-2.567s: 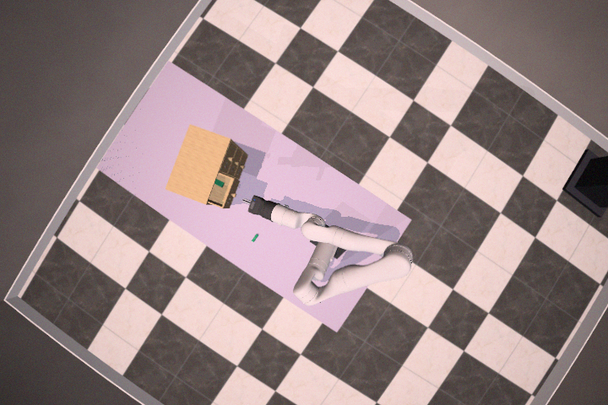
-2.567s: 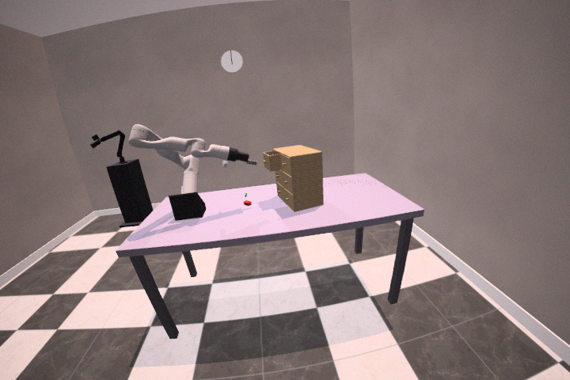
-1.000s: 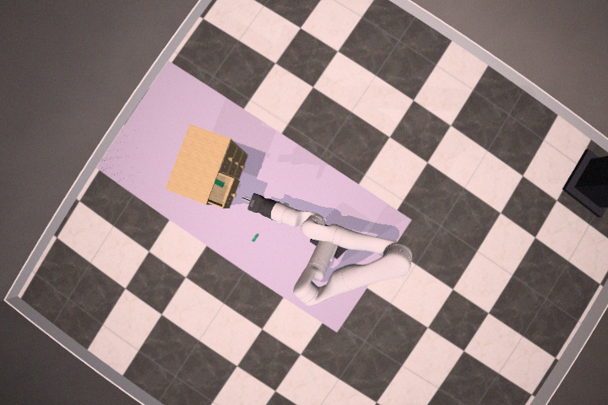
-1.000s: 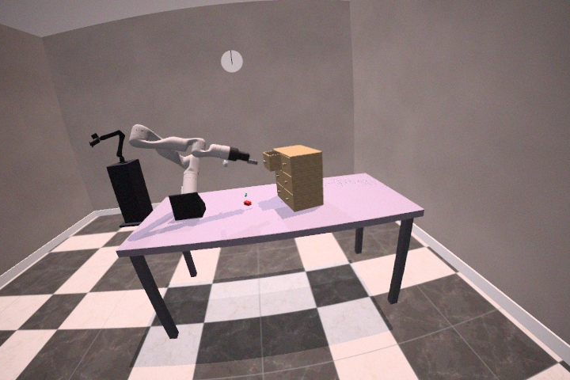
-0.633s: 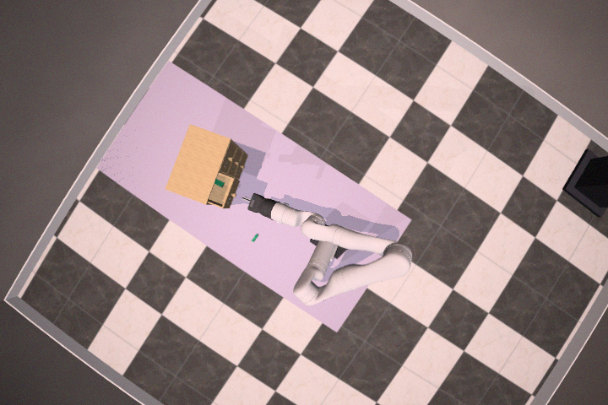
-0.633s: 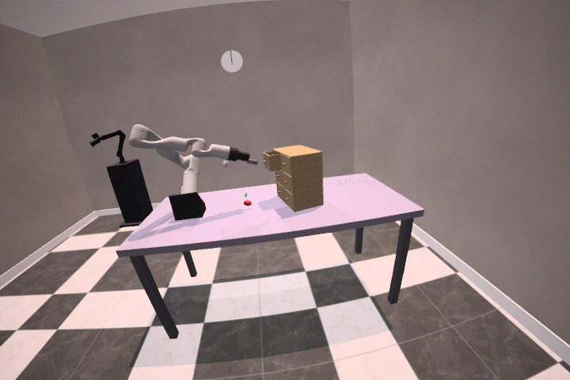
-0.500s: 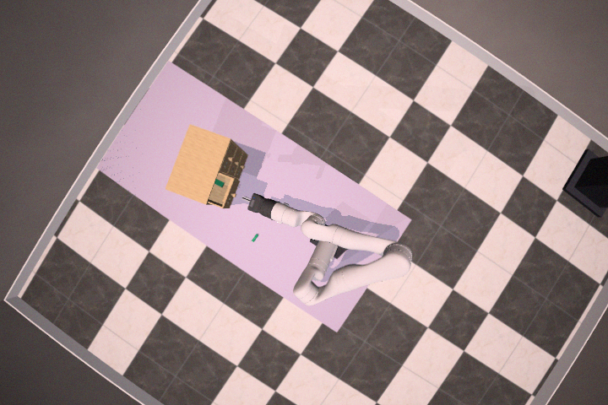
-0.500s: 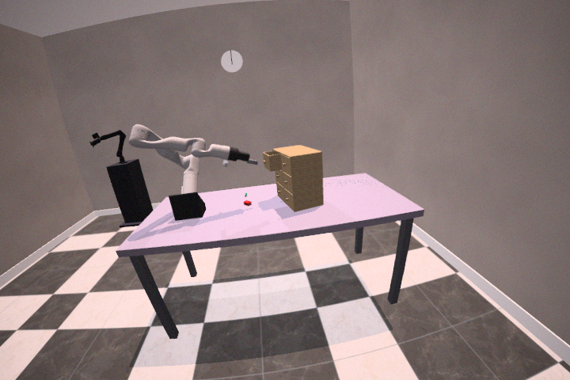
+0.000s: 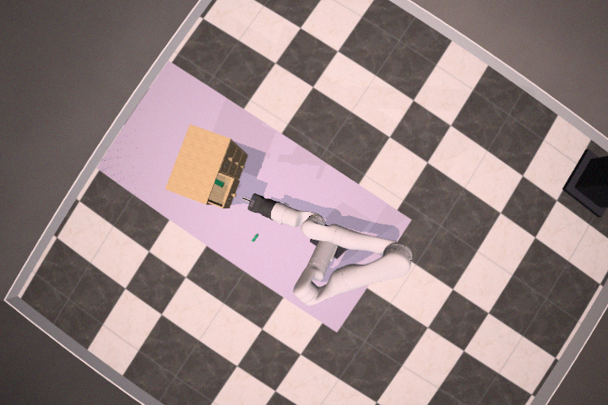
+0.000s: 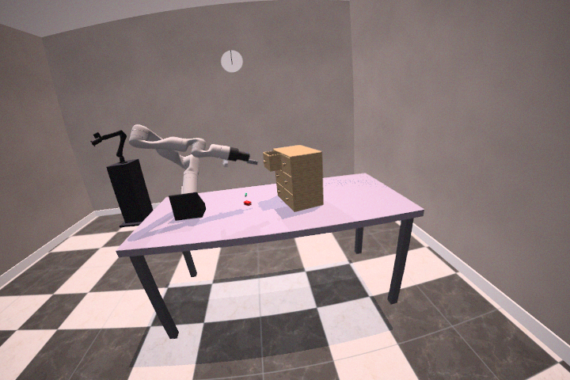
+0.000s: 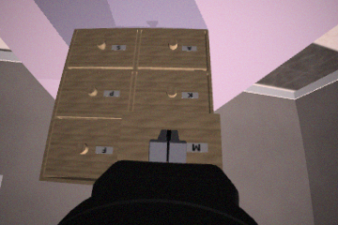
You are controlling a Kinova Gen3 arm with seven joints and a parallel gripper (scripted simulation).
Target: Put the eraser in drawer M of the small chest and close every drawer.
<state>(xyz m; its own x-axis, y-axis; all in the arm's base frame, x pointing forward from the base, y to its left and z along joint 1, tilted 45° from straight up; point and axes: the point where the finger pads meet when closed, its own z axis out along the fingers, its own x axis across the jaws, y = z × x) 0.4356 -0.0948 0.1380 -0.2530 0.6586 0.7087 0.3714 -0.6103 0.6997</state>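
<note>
The chest [image 9: 199,162] [image 10: 308,179] [image 11: 56,141] stands upright on the table. Its top-row drawer M [image 9: 222,193] [image 10: 269,161] [image 11: 207,128] is pulled partly out and looks about level. A green block [image 9: 219,182], apparently the eraser, lies in drawer M towards the chest. The other drawers look pushed in. My gripper [image 9: 244,197] [image 10: 256,161] [image 11: 168,141] is shut and empty. It points at the front of drawer M with a small gap in the top and exterior views. In the wrist view the fingers cover the knob of M, left of its label.
A small green thing [image 9: 255,237] [image 10: 245,195] and a red thing [image 10: 247,203] lie on the table [image 9: 156,110] [image 10: 340,214] in front of the chest. A black box [image 10: 187,207] stands near the arm's base. Drawer F [image 11: 66,150] is beside M, drawer K [image 11: 150,100] below it.
</note>
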